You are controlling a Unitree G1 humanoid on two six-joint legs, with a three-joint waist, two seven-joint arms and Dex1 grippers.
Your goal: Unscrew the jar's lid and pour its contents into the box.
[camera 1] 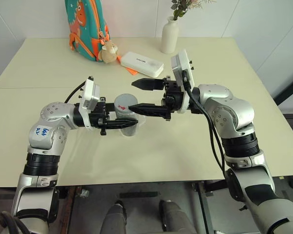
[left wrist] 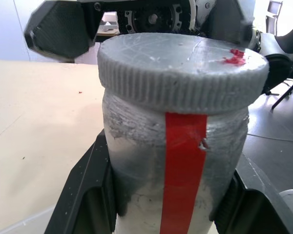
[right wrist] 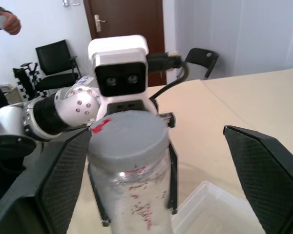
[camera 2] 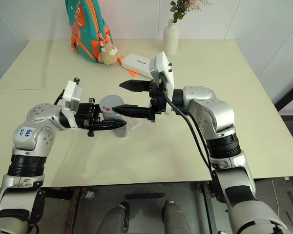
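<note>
A: How is the jar (left wrist: 176,161) built, and where is it held?

B: A clear, scuffed plastic cylinder is shown, crossed by one red strip. It is capped by one round grey lid (left wrist: 180,68) with a ribbed rim and a red mark on top. The jar is clamped below the lid by the closed left gripper (camera 1: 118,123), above the table (camera 1: 49,68) and upright.

A: And the right gripper (camera 1: 142,95)?

B: Its two black, textured fingers are spread wide, one at each side of the lid; no contact with the lid can be made out.

A: What is counted near the jar?

B: One shallow clear box (right wrist: 219,209) is seen just beside the jar's base, on the table. Behind the jar, one white case (camera 1: 141,64), one white vase (camera 1: 169,35) and one teal bag (camera 1: 86,27) are set.

A: What is given by one view alone?

B: The strip is shown plainly by the left wrist view; a person's hand (right wrist: 7,22) and a chair (right wrist: 56,61) by the right wrist view.
</note>
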